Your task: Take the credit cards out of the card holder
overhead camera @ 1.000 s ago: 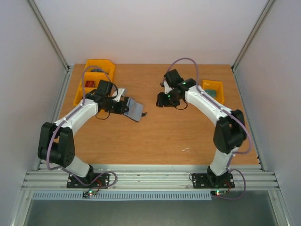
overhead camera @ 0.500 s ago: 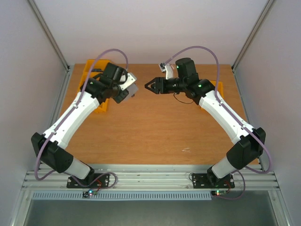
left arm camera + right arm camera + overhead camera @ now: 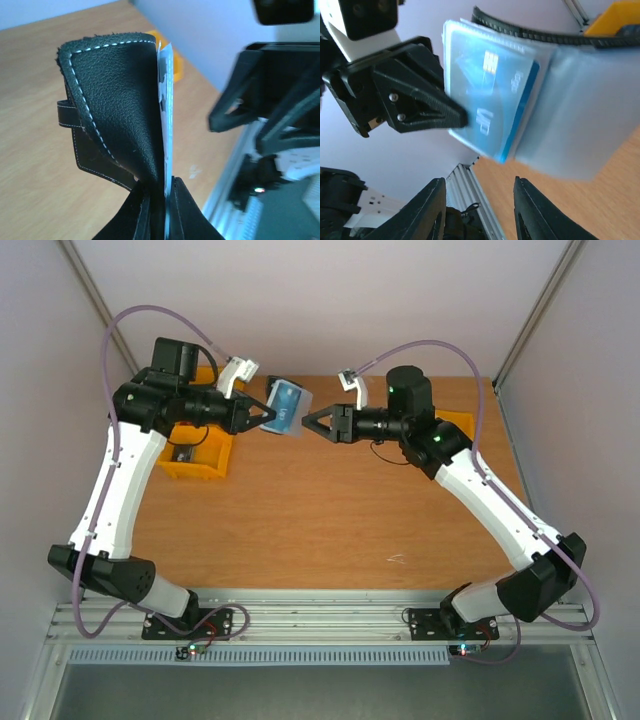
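The card holder (image 3: 120, 95) is pebbled black with white stitching (blue-grey inside), the credit card (image 3: 490, 100) pale blue.

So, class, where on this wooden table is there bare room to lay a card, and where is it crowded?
Free: the wooden table's middle and near half, between the arms. Crowded: over the far strip, where left gripper and right gripper flank the black bifold card holder, between yellow plastic bins.

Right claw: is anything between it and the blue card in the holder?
Yes, clear plastic. The open right claw faces the blue credit card inside the card holder in the left claw; a clear sleeve flap sticks out between.
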`<state>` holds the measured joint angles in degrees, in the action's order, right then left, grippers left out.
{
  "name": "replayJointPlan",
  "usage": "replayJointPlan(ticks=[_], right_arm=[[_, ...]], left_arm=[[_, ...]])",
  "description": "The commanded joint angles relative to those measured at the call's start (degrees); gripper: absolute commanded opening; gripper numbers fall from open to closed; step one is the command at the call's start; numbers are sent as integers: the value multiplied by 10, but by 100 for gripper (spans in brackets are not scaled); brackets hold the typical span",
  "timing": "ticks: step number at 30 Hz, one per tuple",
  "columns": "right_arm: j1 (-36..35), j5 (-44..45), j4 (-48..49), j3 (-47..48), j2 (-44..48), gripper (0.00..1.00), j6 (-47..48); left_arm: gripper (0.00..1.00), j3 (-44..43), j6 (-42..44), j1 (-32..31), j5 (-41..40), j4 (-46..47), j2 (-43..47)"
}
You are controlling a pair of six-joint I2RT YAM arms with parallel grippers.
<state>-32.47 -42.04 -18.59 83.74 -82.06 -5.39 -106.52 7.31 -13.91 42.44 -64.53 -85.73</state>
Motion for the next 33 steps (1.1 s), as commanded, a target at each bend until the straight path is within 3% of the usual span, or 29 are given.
replayJointPlan(ticks=[1, 9, 17, 20, 23, 26, 30, 33], right_arm=[[-1, -27, 28, 23, 15, 35, -9], [-1, -45, 69, 24, 7, 29, -40], [-25, -126, 100, 58, -19, 23, -49], [-34, -154, 140, 57, -21, 17, -63], [-34, -150, 139, 54, -12, 2, -58], [-34, -137, 95, 59, -3, 1, -26], [-33, -138, 25, 73, 8, 1, 25], [-34, -132, -55, 95, 10, 1, 95]], left_arm=[[0, -21, -54, -1, 190, 3, 18], [0, -48, -60, -1, 268, -1, 23], [0, -12, -65, -1, 258, 17, 33], [0, -4, -65, -2, 245, 19, 36], [0, 6, -65, -1, 241, 21, 40], [1, 13, -62, -1, 234, 21, 40], [20, 17, -52, -1, 238, 15, 40], [28, 14, -47, -1, 254, 11, 40]])
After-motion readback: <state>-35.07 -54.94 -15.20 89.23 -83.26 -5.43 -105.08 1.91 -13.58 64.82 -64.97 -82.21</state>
